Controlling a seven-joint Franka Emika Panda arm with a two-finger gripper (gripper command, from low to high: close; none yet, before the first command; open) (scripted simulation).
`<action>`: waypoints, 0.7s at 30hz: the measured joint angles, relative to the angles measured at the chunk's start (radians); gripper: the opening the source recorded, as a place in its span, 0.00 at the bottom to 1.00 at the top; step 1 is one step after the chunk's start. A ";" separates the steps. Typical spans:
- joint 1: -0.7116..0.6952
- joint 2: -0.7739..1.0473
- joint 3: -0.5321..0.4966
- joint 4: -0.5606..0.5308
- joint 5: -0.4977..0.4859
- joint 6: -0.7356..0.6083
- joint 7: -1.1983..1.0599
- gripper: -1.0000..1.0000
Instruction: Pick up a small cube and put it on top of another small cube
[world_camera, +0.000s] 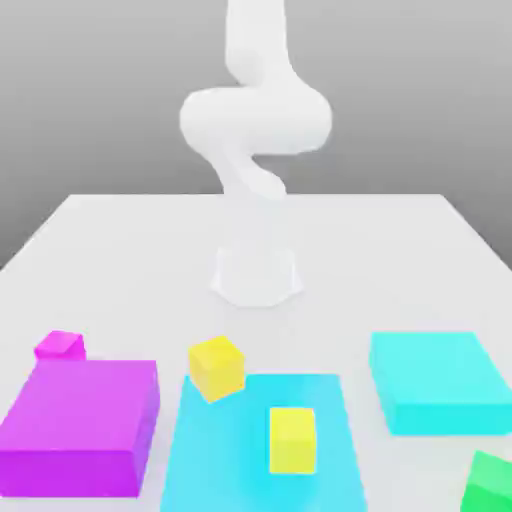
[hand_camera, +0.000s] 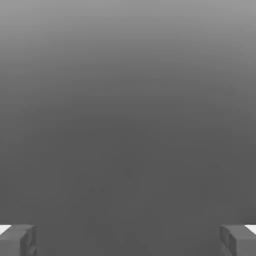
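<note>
Exterior view: two yellow cubes (world_camera: 216, 366), one magenta cube (world_camera: 59, 345), one green cube (world_camera: 489, 482).

the green cube (world_camera: 490, 483) sits at the lower right corner of the exterior view, cut by the right and bottom edges, so only its upper left part shows. the large magenta slab (world_camera: 80, 425) hides the lower part of the small magenta cube (world_camera: 59, 345) behind it. the flat cyan slab (world_camera: 262, 440) runs off the bottom edge. the arm (world_camera: 255, 110) is cut off by the top edge and is blurred, its joints hard to tell apart. in the hand view, the 2 fingertips (hand_camera: 17, 239) of the claw (hand_camera: 128, 240) are cut by the bottom corners.
</note>
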 joint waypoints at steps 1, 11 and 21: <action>-0.011 0.039 0.025 0.003 -0.011 0.008 0.038 0.50; -0.098 0.400 0.250 0.036 -0.148 0.074 0.418 0.50; -0.045 0.767 0.346 0.071 -0.323 0.135 0.820 0.50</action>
